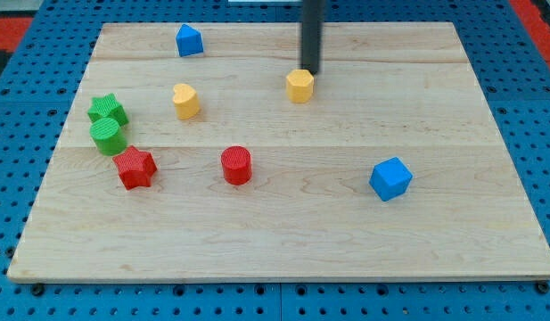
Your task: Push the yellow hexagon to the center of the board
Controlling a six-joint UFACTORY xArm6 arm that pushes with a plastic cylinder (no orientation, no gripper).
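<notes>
Here the wooden tabletop (283,241) fills most of the view, pale planks lying on a blue pegboard (16,205). My rod (311,31) comes down from the view's top, and my tip (309,71) stands just above and a little to the right of the yellow hexagon (299,86), right beside its upper edge; whether they touch I cannot tell. There are no jaws on this arm, only the rod.

The yellow hexagon sits in the upper half of the tabletop, slightly right of the middle line. The blue cube (390,178) lies well apart at the lower right. The red star (135,168) is at the left, and the red cylinder (236,166) sits right of it, below the centre. The green cylinder (108,136) is just above the red star, touching or nearly touching the green star (107,110) above it. The yellow heart (185,101) lies left of the hexagon, and the blue house-shaped block (189,41) sits near the top edge.
</notes>
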